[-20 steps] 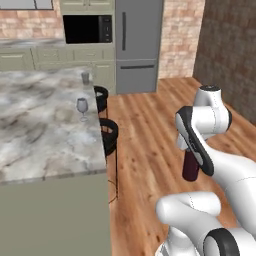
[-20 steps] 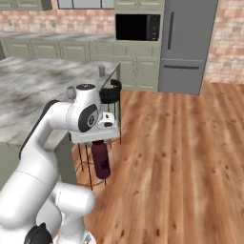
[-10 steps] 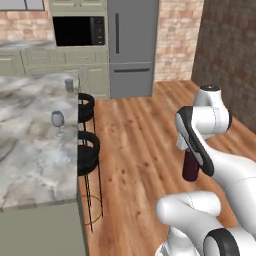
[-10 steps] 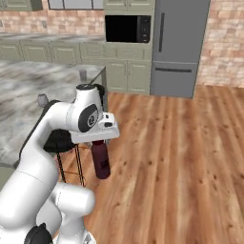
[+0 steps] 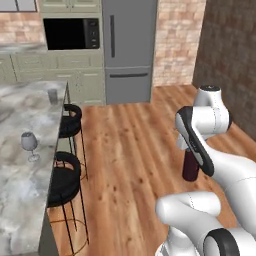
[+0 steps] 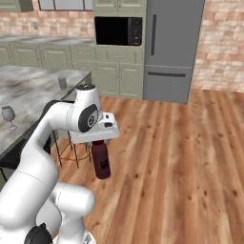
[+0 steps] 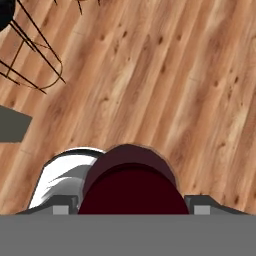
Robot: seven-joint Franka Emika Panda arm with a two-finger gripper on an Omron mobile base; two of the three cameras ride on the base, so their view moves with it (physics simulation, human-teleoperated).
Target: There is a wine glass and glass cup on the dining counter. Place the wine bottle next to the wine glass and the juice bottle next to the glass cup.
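Observation:
My gripper (image 6: 98, 141) is shut on the juice bottle (image 6: 101, 161), a stubby dark red bottle that hangs upright over the wooden floor. The same bottle (image 5: 190, 167) shows below my forearm in the left base view, and its maroon top (image 7: 131, 182) sits between the fingertips (image 7: 60, 207) in the hand view. The dining counter (image 5: 17, 117) lies to the left, apart from the arm. On it stands the wine glass (image 5: 29, 144), near its right edge, with the glass cup (image 5: 52, 96) farther back. Both also show from the right, the wine glass (image 6: 7, 116) and the glass cup (image 6: 62, 82). The wine bottle is out of view.
Two black stools (image 5: 64, 176) stand along the counter's right side. A grey fridge (image 5: 129, 50) and a built-in microwave (image 5: 70, 33) line the back wall. Open wooden floor (image 6: 181, 152) spreads to the right of the arm.
The whole picture has shifted as the base drove: the counter has slid left and the fridge has come nearer. The juice bottle stays in my gripper in the same pose.

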